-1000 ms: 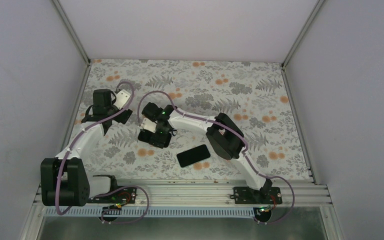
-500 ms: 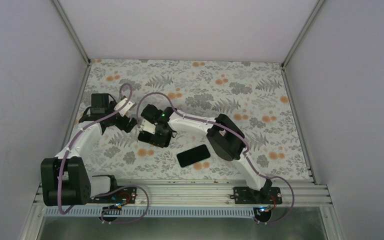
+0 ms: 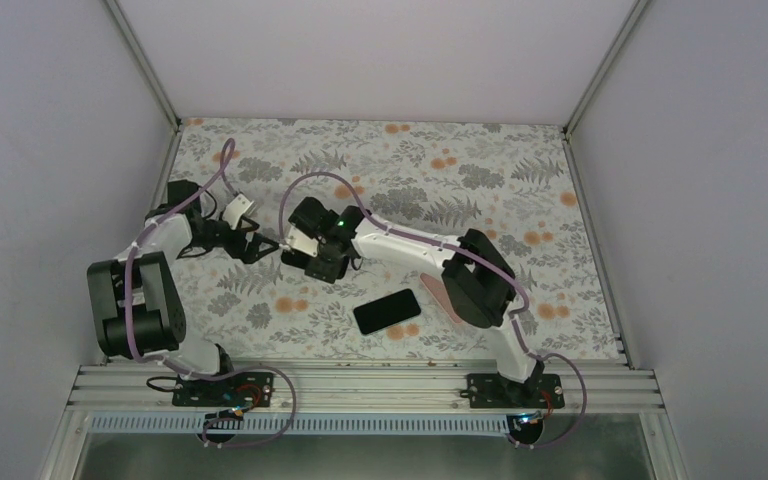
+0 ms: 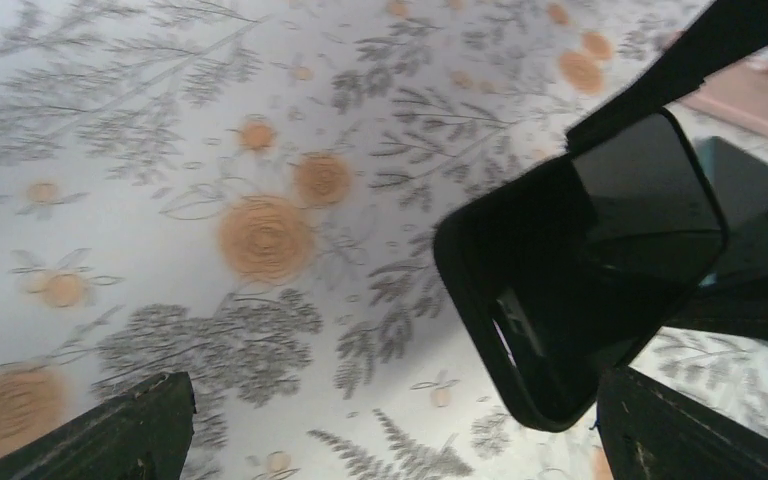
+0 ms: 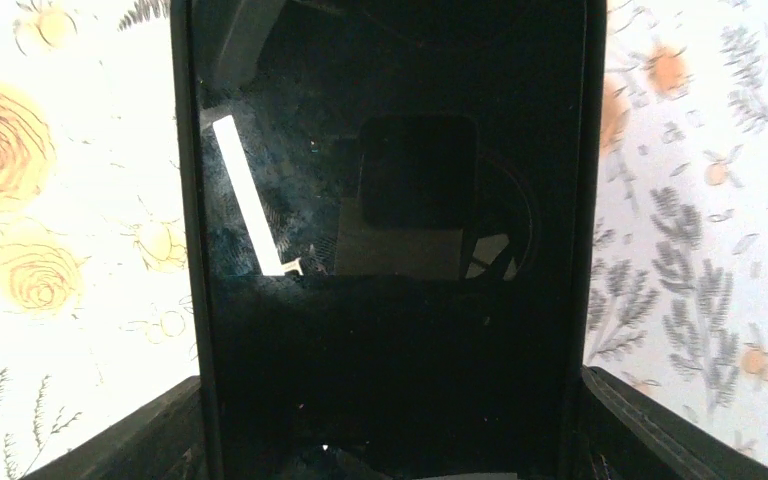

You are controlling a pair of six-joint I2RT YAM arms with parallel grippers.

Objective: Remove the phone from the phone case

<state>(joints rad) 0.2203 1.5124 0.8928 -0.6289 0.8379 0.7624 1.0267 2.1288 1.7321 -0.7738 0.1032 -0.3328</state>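
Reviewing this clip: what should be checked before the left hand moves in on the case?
1. Right hand shut on the case: ok, fingers against both long edges.
2. Left hand open: ok, spread wide.
3. Case centred in the left hand's gap: not ok, it sits off toward one side.
4. Case clear of the table: ok, shadow beneath it.
5. Phone loosened from the case: cannot tell, only a glossy face shows at one end.

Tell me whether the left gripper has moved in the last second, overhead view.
Yes. The left gripper has shifted toward the near rail and turned right, jaws open, facing the phone case in the right gripper.
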